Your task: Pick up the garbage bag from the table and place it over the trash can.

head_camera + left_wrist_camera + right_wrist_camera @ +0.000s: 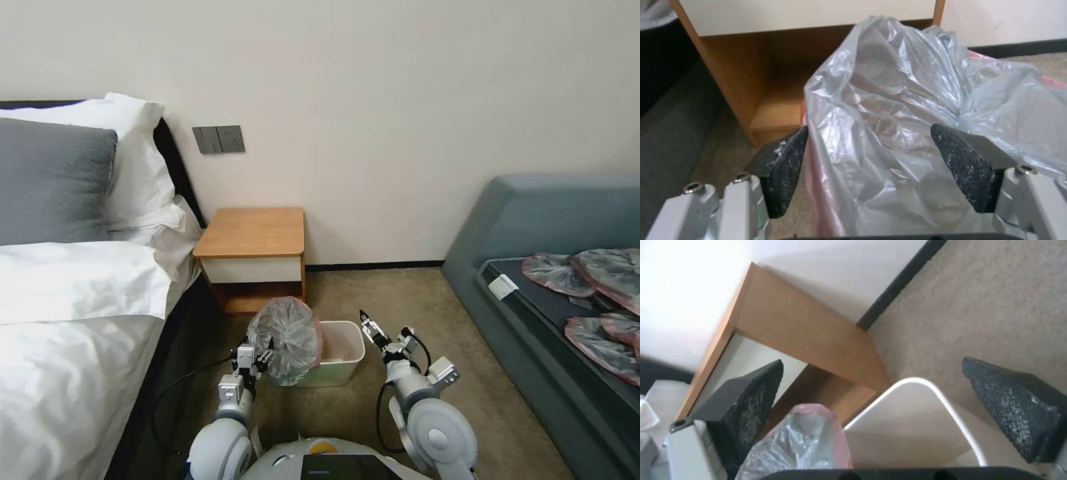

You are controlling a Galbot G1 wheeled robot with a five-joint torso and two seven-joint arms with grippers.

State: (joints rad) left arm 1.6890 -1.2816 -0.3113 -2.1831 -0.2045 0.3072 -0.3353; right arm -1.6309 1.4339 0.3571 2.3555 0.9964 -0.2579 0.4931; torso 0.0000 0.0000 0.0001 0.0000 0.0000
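Note:
The garbage bag (285, 340) is a crinkled grey balloon with a pinkish rim, standing puffed up over the left end of the cream trash can (341, 357). The can's right part is uncovered. In the left wrist view the garbage bag (889, 110) fills the gap between the spread fingers (782, 173) of my left gripper (873, 170). My left gripper (257, 355) is open at the bag's near-left side. My right gripper (368, 321) hangs open just above the can's right rim (936, 396), apart from the bag (804, 440). The wooden table (252, 233) stands behind the can with a bare top.
A bed (73, 300) with white linen runs along the left, close to my left arm. A grey-blue sofa (533, 220) on the right carries several flattened grey-pink bags (593, 280). A black cable (170, 393) loops from my left arm by the bed.

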